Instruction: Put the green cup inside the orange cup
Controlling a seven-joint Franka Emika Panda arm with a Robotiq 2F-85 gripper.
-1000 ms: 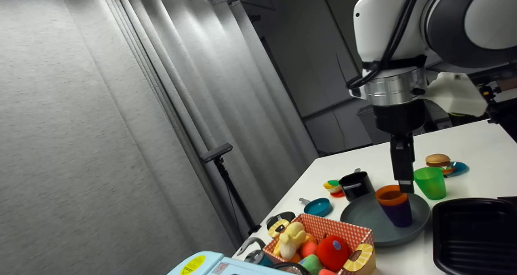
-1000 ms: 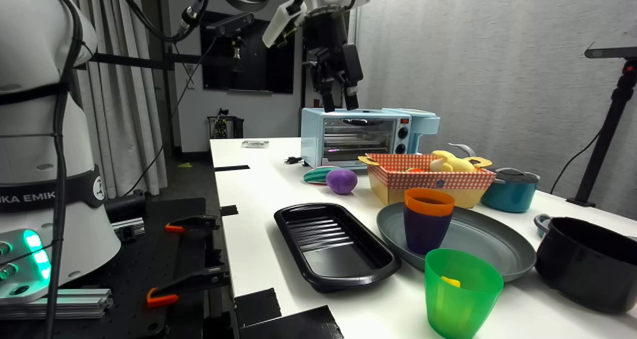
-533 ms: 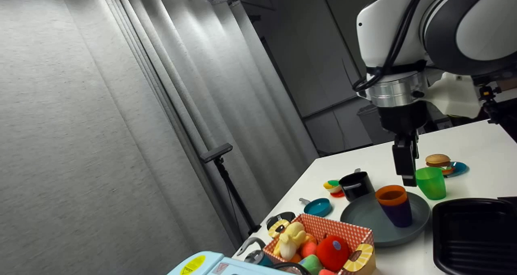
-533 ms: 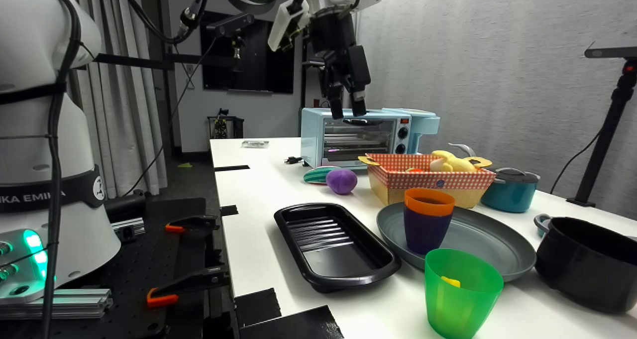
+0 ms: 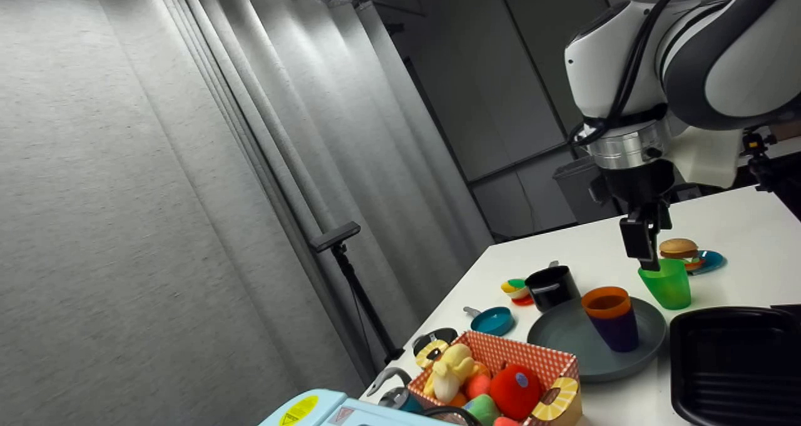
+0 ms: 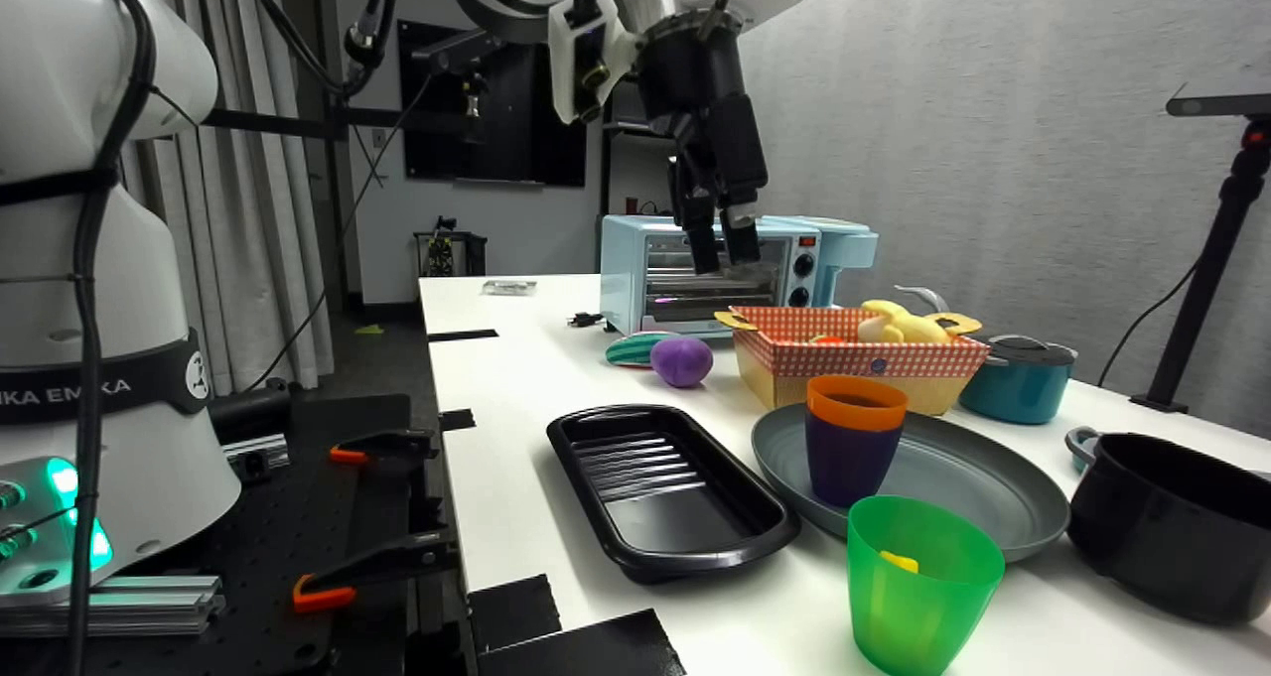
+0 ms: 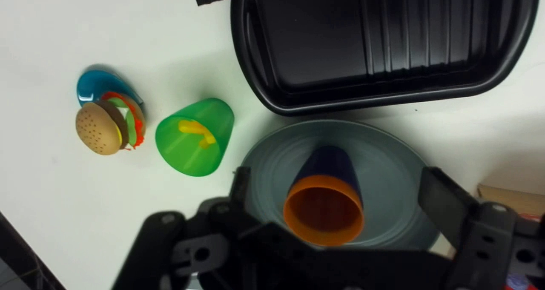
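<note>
In an exterior view the green cup (image 6: 923, 592) stands nearest us, upright on the surface (image 6: 506, 497), holding some yellow bits (image 7: 192, 127) and just beside the plate (image 6: 978, 468). Beyond it and a little left, the orange cup (image 6: 857, 407) sits inside a purple cup (image 6: 847, 463) on that plate. Left of both and farther than the green cup, the claw (image 6: 725, 257) hangs high, its fingers (image 7: 443, 202) spread wide and holding nothing. What matters now: from the claw, our green cup lies near and to the right (in the wrist view it shows outside the fingers, on the left, while the orange cup shows between them). We judge this to be the approach, so we would carry the claw across first, then lower it along the cup's upright axis; a tilted grasp might spill the yellow bits.
</note>
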